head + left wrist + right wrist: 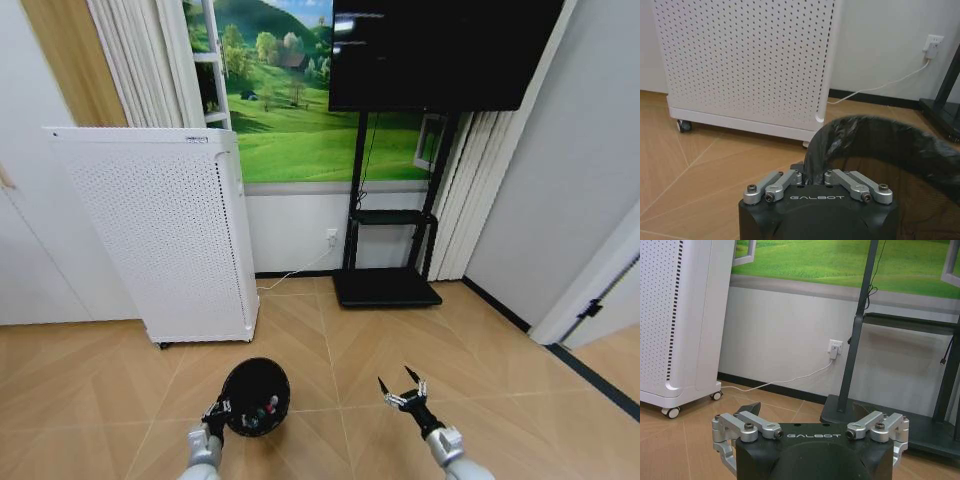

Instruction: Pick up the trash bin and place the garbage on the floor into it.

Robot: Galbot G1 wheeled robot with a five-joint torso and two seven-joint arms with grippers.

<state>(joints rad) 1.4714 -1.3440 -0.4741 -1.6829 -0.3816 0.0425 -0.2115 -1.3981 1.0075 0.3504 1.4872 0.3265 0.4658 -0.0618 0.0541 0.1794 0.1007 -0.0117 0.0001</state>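
Already the left tool (215, 412) is clenched on the near rim of the trash bin (255, 392), which is tipped toward the robot at its one o'clock with garbage (262, 411) inside; the right tool (403, 392), released, hovers well apart at three o'clock.

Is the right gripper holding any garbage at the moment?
No. In the head view the right gripper hangs over bare floor with its fingers spread and nothing between them.
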